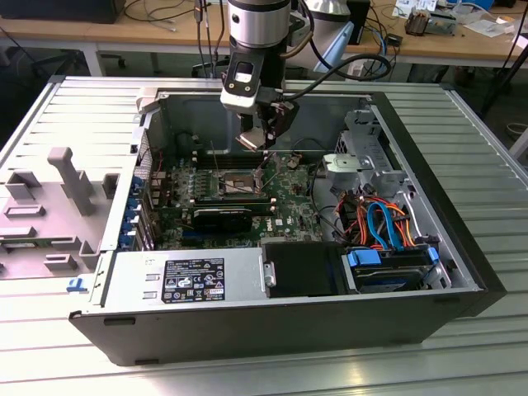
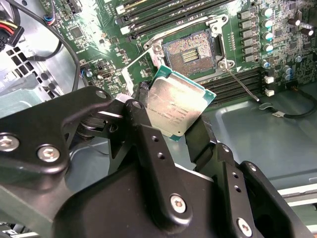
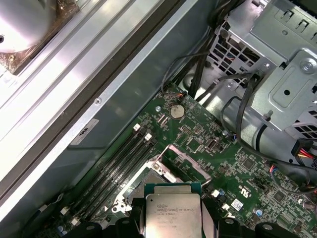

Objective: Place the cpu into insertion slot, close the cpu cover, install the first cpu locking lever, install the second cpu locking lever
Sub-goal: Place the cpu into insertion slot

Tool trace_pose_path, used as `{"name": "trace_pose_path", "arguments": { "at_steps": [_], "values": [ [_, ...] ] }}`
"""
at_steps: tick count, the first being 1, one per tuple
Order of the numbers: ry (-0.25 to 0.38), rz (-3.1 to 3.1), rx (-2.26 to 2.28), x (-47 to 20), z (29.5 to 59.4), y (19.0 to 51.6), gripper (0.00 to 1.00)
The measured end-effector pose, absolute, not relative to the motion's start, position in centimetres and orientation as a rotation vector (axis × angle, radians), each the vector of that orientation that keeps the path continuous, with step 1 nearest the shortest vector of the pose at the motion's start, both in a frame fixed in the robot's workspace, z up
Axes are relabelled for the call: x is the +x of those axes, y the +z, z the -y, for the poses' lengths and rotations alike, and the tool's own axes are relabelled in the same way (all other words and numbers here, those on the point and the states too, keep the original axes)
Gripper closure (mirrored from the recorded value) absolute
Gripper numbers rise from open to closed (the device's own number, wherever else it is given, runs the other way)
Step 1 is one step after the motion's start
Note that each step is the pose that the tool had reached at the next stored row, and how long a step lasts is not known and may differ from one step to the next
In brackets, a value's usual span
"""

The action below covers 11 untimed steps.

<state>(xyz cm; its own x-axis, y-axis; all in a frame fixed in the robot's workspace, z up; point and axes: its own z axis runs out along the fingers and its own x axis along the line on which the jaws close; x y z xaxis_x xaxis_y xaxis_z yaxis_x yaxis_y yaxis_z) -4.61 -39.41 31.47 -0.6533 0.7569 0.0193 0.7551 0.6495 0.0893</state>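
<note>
Open computer case [image 1: 247, 334]: claw [image 2: 171, 116] tight on cpu [image 2: 177, 101] edges (clear above insertion slot [image 2: 190, 49])

Seen in the exterior view, the insertion slot [image 1: 238, 181] is reachable only from above, where the gripper [image 1: 266, 147] clamps the cpu [image 2: 177, 106]. Around it stand the case wall [image 1: 206, 111] at 12 o'clock, drive cage [image 1: 363, 161] at 3, cable bundle [image 1: 381, 221] at 4 and power supply [image 1: 181, 279] at 6. 2 thin locking levers jut up beside the slot.

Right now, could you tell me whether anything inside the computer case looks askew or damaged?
Nothing looks damaged. The chip, gripped in the end effector above the board, appears turned out of line with the open, empty socket.
</note>
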Motion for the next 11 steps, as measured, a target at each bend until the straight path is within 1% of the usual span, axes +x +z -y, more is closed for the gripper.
{"name": "trace_pose_path", "arguments": {
  "at_steps": [11],
  "values": [
    [0.139,-2.829,1.312,-4.61,39.41,31.46,0.46]
  ]
}}
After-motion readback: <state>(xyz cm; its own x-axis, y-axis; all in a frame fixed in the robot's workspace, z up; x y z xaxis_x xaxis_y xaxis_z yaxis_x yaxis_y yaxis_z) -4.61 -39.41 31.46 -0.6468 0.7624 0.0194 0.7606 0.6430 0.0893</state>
